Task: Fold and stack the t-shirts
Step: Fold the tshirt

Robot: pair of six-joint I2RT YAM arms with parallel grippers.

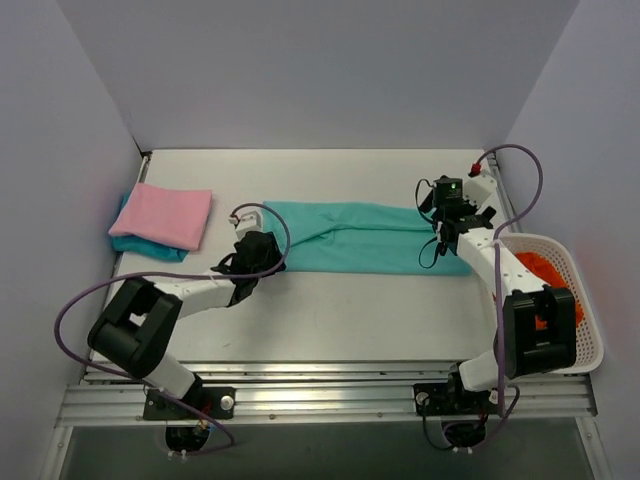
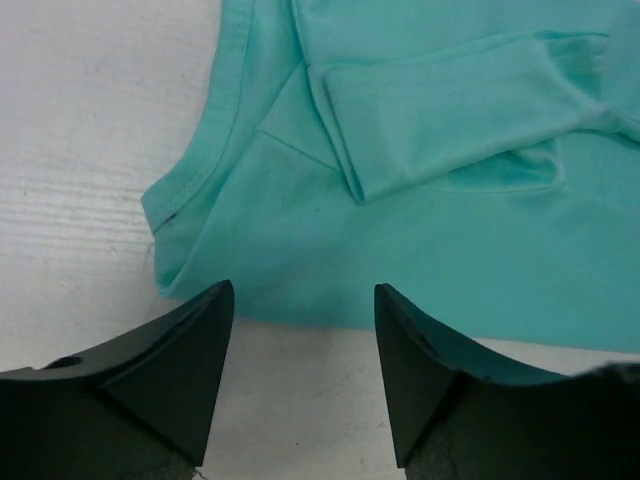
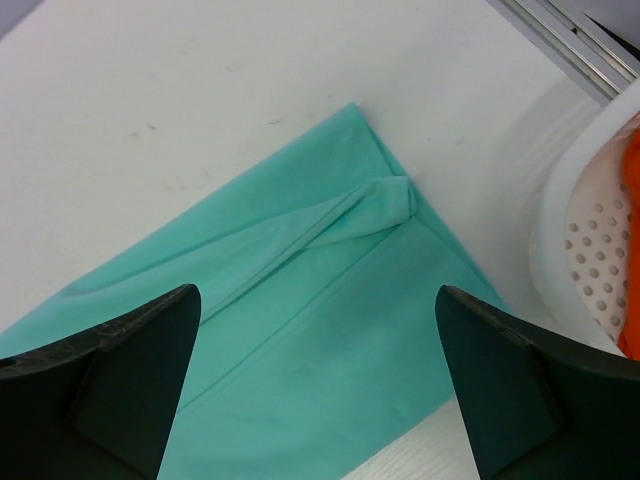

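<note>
Right now the mint-teal soft fabric shirt (image 1: 370, 238) lies flat just beyond the wide-spread, empty left gripper (image 2: 305, 300) and right gripper (image 3: 315, 310), which hide parts of its near edge.

Table (image 1: 330, 310): a long shirt (image 1: 370, 237) lies flat as a strip across the middle, running left to right. The left gripper (image 1: 265, 252) stands at its left end and the right gripper (image 1: 447, 222) over its right end. At the far left, well apart from the strip, a folded shirt (image 1: 168, 215) lies on a bottom shirt (image 1: 140, 246), whose edge shows at the near-left side. A basket (image 1: 585, 300) sits at the right edge, just beside the strip's right end, with cloth (image 1: 540, 268) in it.
</note>
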